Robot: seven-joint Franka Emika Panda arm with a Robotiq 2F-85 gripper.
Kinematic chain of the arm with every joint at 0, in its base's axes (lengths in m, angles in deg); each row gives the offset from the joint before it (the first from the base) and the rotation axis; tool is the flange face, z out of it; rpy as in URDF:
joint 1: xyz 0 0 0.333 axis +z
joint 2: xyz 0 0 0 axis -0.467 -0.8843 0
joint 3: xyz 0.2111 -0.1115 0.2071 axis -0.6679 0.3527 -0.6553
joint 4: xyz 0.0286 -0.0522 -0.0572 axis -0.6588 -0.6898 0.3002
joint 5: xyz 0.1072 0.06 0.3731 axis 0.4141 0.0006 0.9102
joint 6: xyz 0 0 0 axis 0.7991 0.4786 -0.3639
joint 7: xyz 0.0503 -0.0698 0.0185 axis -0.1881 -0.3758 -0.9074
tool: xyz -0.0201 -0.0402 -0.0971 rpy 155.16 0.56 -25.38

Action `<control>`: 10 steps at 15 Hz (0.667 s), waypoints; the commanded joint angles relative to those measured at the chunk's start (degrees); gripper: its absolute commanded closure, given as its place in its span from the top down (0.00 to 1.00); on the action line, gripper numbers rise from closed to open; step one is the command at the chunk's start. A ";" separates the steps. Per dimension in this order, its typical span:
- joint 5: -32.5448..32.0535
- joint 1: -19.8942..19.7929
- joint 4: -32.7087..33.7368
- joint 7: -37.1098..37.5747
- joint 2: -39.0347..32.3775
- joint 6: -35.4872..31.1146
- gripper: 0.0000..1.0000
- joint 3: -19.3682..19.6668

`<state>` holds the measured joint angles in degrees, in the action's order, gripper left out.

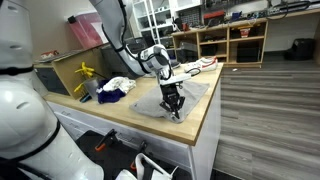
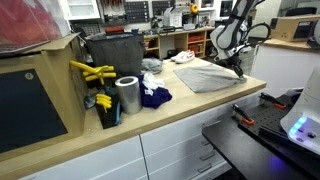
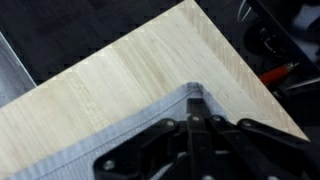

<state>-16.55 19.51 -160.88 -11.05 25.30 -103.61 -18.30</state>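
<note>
We count one gray cloth [image 2: 205, 76], one blue cloth [image 2: 155, 97], one wooden counter [image 2: 190, 106]. The arm bends down from above, its gripper [image 3: 196, 103] clenched on the gray cloth's corner.

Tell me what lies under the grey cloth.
The wooden countertop shows around the grey cloth, which is spread on it. The gripper pinches its corner. Anything beneath the cloth is covered.
</note>
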 commanded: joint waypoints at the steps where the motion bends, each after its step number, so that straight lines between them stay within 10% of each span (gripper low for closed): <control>1: -0.23 -4.15 -8.13 -13.94 7.84 3.30 0.00 0.92; 6: -3.04 -6.82 -11.58 -33.52 12.59 11.46 0.00 4.31; 10: -1.52 -7.42 -13.09 -32.52 15.76 10.75 0.00 6.35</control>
<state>-19.04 12.40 -171.58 -44.24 37.01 -91.58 -12.84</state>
